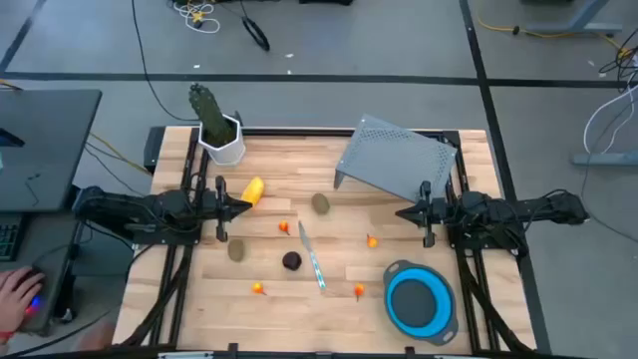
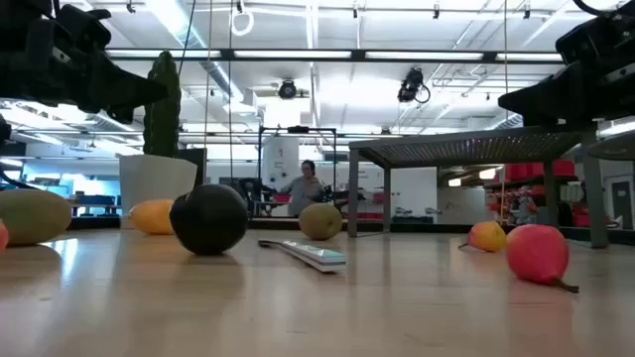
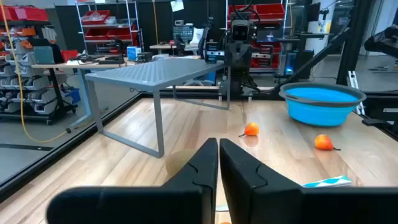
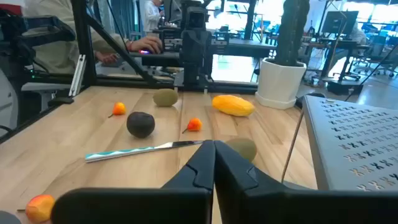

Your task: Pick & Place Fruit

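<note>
High view shows the wooden counter [image 1: 299,299] with the fruit spread out all over it, and no piece has been picked up yet. The left gripper [image 1: 242,206] waits at the left side, pointing in toward the middle. Its jaws are pressed together and hold nothing. The right gripper [image 1: 402,212] waits at the right side, facing the other one. Its jaws are pressed together too and are empty.

The yellow fruit [image 1: 252,190] lies just beside the tip of the left gripper, so it looks like the easiest one for that arm to reach. One olive-brown fruit [image 1: 321,203] sits near the middle, toward the back. The other olive-brown fruit [image 1: 237,249] lies near the left side, toward the front. The dark purple ball [image 1: 291,261] rests just beside the knife [image 1: 311,257], which lies in the middle. That could make it tricky to grab, since the jaws may bump the knife. Tiny orange fruits [image 1: 372,240] are dotted about, well apart from each other.

The blue bowl [image 1: 420,300] sits empty at the front right, near the right arm. It looks like the place where the fruit should go. A grey rack [image 1: 394,160] stands at the back right, and a cactus [image 1: 206,107] in a white pot [image 1: 224,148] stands at the back left corner, out of the way.
</note>
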